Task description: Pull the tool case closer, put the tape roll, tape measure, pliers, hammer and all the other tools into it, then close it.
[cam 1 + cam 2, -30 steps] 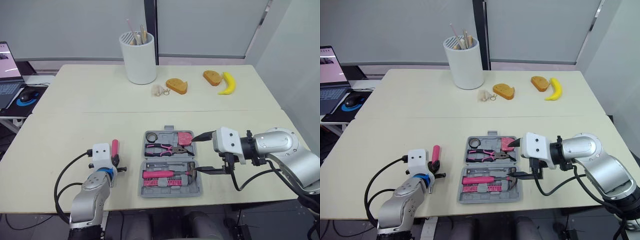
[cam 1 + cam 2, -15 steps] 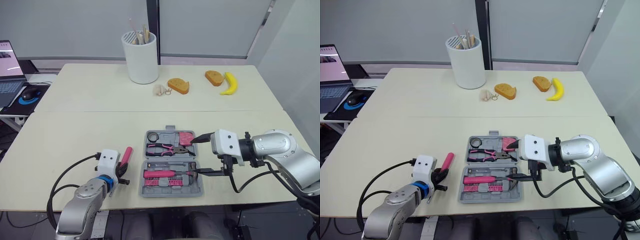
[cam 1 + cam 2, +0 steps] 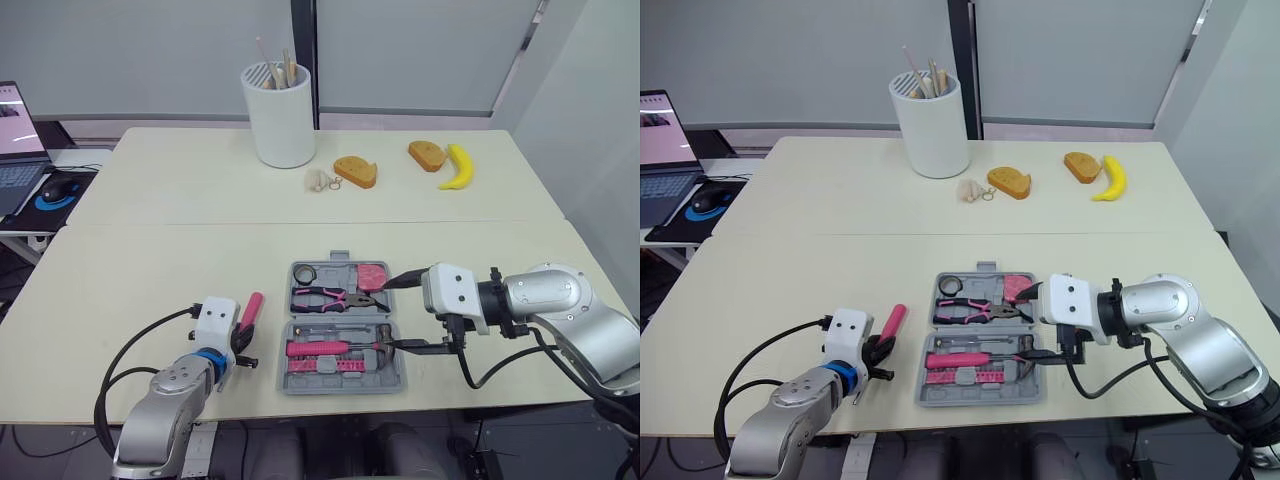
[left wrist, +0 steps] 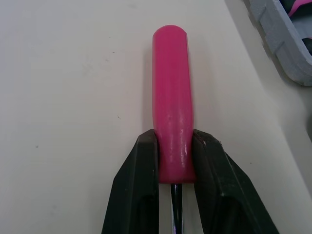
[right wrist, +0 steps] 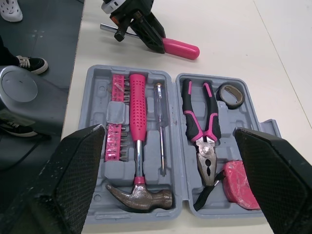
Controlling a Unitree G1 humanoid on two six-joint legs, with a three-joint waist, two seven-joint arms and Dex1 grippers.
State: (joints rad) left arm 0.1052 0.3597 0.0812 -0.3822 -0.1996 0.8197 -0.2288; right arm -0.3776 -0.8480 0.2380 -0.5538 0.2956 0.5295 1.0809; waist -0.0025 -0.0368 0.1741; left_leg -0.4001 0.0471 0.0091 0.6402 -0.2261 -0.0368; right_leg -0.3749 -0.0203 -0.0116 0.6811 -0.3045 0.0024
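Left end effector [image 4: 174, 146] clenched on a pink-handled screwdriver [image 4: 170, 87]; right end effector [image 3: 390, 312] spread wide at the open tool case [image 3: 338, 316].

The screwdriver handle juts beyond the left fingers [image 4: 141, 165], pointing toward the back of the counter, near the case's left edge and not touching it. The right fingers bracket the case's right edge, one by each half, grasping nothing. The case lies flat open on the counter [image 3: 150, 260]. The far half holds the tape roll [image 5: 230, 95], pliers [image 5: 201, 122] and tape measure [image 5: 241, 185]. The near half holds the hammer [image 5: 138, 146], a slim tool [image 5: 159, 126], probably another screwdriver, and pink bits [image 5: 116, 141].
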